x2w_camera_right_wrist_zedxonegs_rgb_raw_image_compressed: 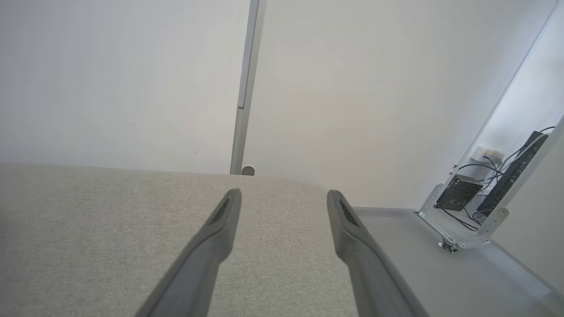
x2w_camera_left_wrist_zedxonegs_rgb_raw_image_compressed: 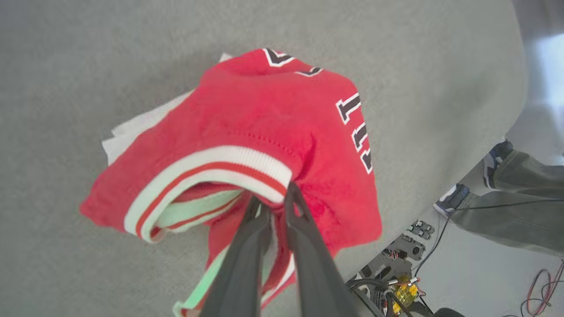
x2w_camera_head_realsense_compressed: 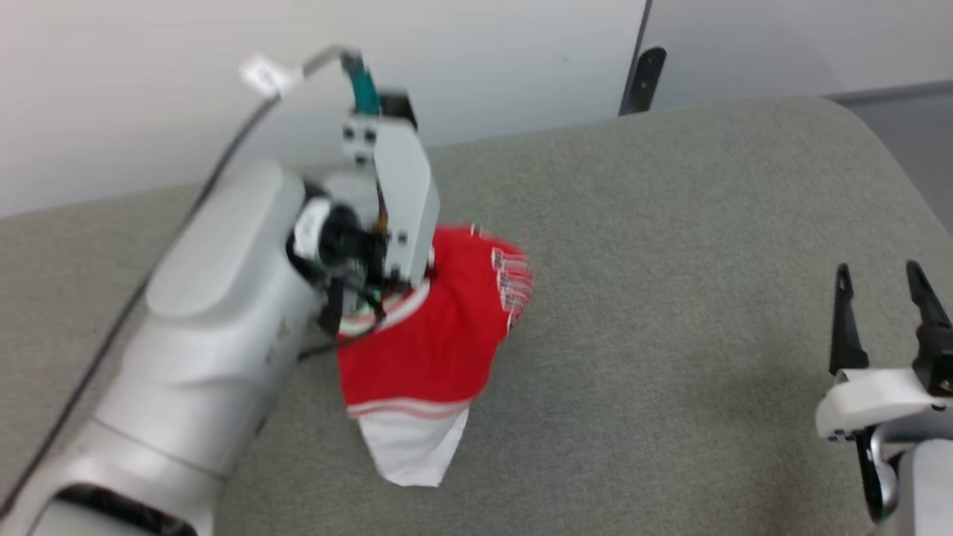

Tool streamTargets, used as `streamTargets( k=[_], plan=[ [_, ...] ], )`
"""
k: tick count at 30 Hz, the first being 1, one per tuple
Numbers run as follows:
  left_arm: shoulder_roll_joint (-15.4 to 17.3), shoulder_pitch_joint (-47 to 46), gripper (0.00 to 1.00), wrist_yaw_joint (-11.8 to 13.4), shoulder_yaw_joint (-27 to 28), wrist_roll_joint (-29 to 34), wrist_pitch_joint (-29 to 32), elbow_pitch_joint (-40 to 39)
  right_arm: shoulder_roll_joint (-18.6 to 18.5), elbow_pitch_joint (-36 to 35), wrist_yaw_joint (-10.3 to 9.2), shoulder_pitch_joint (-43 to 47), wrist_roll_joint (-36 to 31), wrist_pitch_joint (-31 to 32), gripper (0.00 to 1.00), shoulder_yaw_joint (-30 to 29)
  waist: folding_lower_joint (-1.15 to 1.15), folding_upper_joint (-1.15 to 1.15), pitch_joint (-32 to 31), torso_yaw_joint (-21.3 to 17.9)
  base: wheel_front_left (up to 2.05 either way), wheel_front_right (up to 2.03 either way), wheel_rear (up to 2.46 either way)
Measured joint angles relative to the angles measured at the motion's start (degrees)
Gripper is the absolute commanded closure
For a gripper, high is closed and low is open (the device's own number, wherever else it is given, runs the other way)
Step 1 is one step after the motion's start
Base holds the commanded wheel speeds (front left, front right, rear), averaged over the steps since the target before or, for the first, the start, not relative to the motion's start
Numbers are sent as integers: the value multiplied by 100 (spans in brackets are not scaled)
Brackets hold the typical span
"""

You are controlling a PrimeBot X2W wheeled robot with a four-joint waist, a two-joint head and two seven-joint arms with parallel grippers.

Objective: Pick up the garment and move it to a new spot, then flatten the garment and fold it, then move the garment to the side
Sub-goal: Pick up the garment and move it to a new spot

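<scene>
The garment [x2w_camera_head_realsense_compressed: 424,342] is a small red jersey with a white sleeve hanging at its lower end. It dangles bunched over the grey table [x2w_camera_head_realsense_compressed: 670,246], left of centre in the head view. My left gripper [x2w_camera_left_wrist_zedxonegs_rgb_raw_image_compressed: 272,200] is shut on the garment [x2w_camera_left_wrist_zedxonegs_rgb_raw_image_compressed: 264,127] at its white-red striped neck trim, and black white-outlined lettering shows on the far side of the cloth. In the head view the left gripper is hidden behind its pale wrist. My right gripper [x2w_camera_head_realsense_compressed: 882,279] stands open at the lower right, well apart from the garment, with nothing between its fingers [x2w_camera_right_wrist_zedxonegs_rgb_raw_image_compressed: 220,229].
The grey fabric-covered table [x2w_camera_right_wrist_zedxonegs_rgb_raw_image_compressed: 110,229] has a rounded far right corner. A white wall and a dark post [x2w_camera_head_realsense_compressed: 640,78] stand behind it. Off the table's edge are a person's legs and shoes [x2w_camera_left_wrist_zedxonegs_rgb_raw_image_compressed: 506,176], cables and the robot's base [x2w_camera_left_wrist_zedxonegs_rgb_raw_image_compressed: 396,264]. An equipment stand [x2w_camera_right_wrist_zedxonegs_rgb_raw_image_compressed: 480,198] is at the far right.
</scene>
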Motion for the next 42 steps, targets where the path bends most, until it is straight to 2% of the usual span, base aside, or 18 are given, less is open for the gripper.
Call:
streamTargets(
  k=[3, 7, 12, 17, 18, 19, 20, 21, 28, 32, 36, 42],
  plan=[
    [76, 296, 100, -70, -47, -32, -41, 73, 0, 9, 0, -116, 129, 0, 0, 210, 0, 0, 135, -87, 0, 0, 0],
    [325, 593, 100, -499, -163, -60, -36, 265, 4, 19, 0, -323, 309, -10, 0, 492, 0, 0, 316, -266, 0, 0, 0],
    [570, 776, 100, -860, -297, -82, -89, 426, 0, 25, 0, -432, 456, -13, 0, 675, 0, 0, 511, -523, 0, 0, 0],
    [730, 808, 100, -978, -458, -79, -182, 474, 0, 32, 0, -466, 479, -13, 0, 649, 0, 0, 657, -709, 0, 0, 0],
    [732, 798, 70, -987, -480, -81, -179, 471, 1, 36, 0, -465, 475, -13, 0, 621, 0, 0, 665, -729, 0, 0, 0],
    [731, 777, 56, -1000, -491, -96, -152, 471, -1, 49, 0, -454, 466, -13, 0, 595, 0, 0, 657, -734, 0, 0, 0],
    [732, 740, 36, -1010, -511, -102, -123, 464, -2, 62, 0, -437, 442, -13, 0, 576, 0, 0, 642, -734, 0, 0, 0],
    [740, 686, 0, -1011, -558, -88, -104, 435, 2, 79, 0, -410, 424, -13, 0, 548, 0, 0, 623, -729, 0, 0, 0],
    [879, 302, 0, -1017, -639, -79, 51, 313, 0, 233, 0, -321, 326, -13, 0, 426, 0, 0, 342, -574, 0, 0, 0],
    [996, 207, 0, -970, -519, -78, -116, 257, 2, 248, 0, -251, 326, -13, 0, 458, 0, 0, 146, -434, 0, 0, 0],
    [1193, 205, 0, -886, -393, 20, -511, 112, 1, 134, 0, -137, 364, -13, 0, 508, 0, 0, -26, -259, 0, 0, 0],
    [1337, 655, 0, -832, -43, -37, -1526, -422, 3, -99, 0, 185, 497, -13, 0, 637, 0, 0, -267, 53, 0, 0, 0]
  ],
)
